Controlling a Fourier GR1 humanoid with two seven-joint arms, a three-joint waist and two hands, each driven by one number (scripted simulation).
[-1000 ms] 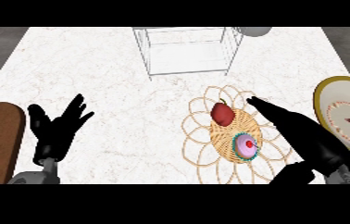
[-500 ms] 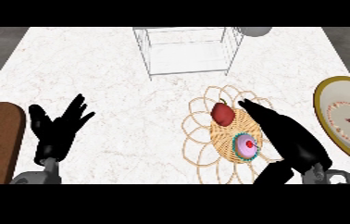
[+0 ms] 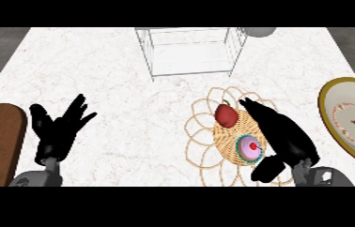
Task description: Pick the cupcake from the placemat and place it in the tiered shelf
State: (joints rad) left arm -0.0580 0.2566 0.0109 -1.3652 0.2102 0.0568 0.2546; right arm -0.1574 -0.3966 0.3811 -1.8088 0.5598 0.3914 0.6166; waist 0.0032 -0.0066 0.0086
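The cupcake is sitting on the woven centre of the placemat, toward the side of the mat nearest the robot. It is showing pink frosting, a teal rim and a red dot on top. A red strawberry-like fruit is lying on the same placemat, just beyond the cupcake on its far side.

The right hand is hovering over the placemat's right half with its fingers straight and extended, holding nothing. The cupcake is lying immediately to the left of this hand's palm, partly tucked against the edge of the hand and its thumb; whether they are touching cannot be told from this view. The fingertips are reaching past the cupcake toward the fruit.

The left hand is resting open, fingers up, well to the left of the placemat, next to a brown object at the view's left edge.

The tiered shelf, a wire frame, is standing on the white marbled tabletop beyond the placemat, well apart from the cupcake. A gold-rimmed plate is lying to the right of the placemat, cut off by the view's edge. A grey round object is showing just beside the shelf's far right corner.
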